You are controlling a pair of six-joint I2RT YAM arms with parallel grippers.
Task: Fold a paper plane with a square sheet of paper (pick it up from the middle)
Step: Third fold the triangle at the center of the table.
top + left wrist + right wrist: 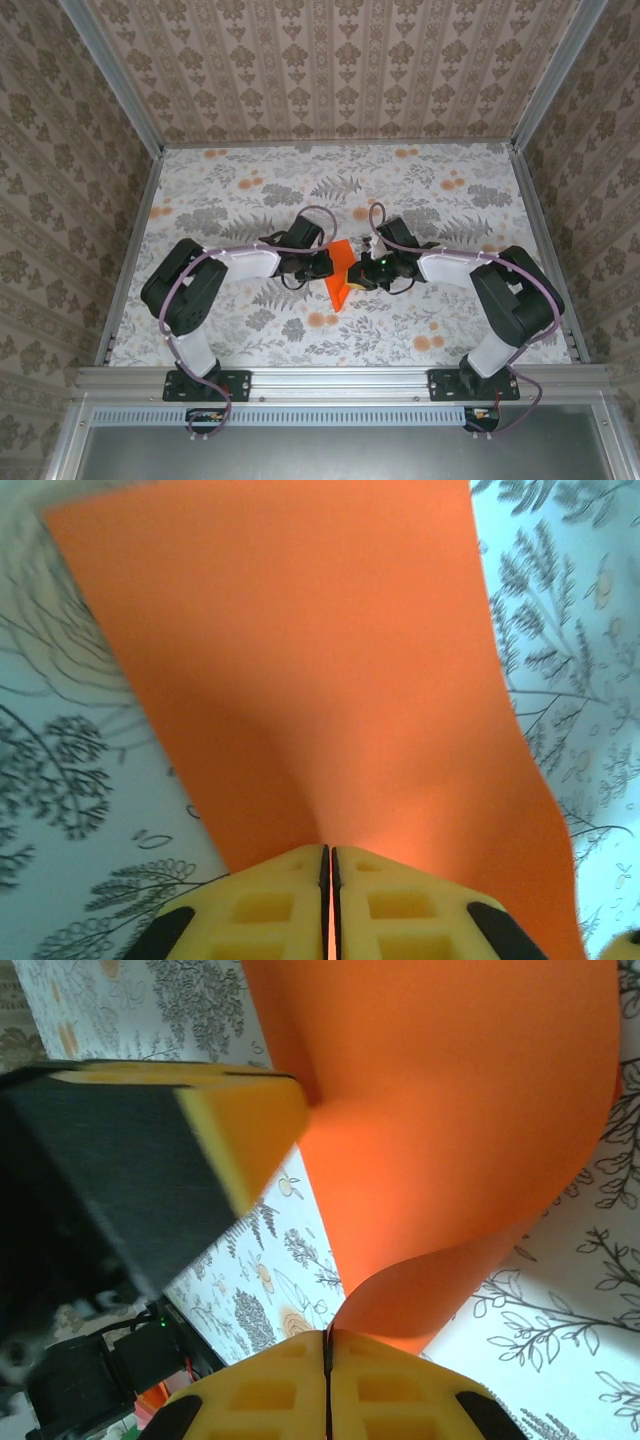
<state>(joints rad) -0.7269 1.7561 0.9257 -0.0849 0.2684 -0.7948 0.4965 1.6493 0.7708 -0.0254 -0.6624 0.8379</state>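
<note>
The square sheet of paper (341,272), bright orange, hangs lifted at the middle of the table between my two grippers, which face each other. My left gripper (322,264) is slightly open around one edge of it; in the left wrist view the sheet (320,660) spreads away from the jaws of my left gripper (328,850). My right gripper (366,272) is shut on the opposite side. In the right wrist view the sheet (450,1110) curls down into the closed jaws of my right gripper (327,1335), and the left gripper's yellow finger (245,1120) meets the paper's far edge.
A flower-printed cloth covers the table (250,200). Patterned walls (340,70) close in the back and both sides. An aluminium rail (340,381) carrying both arm bases runs along the near edge.
</note>
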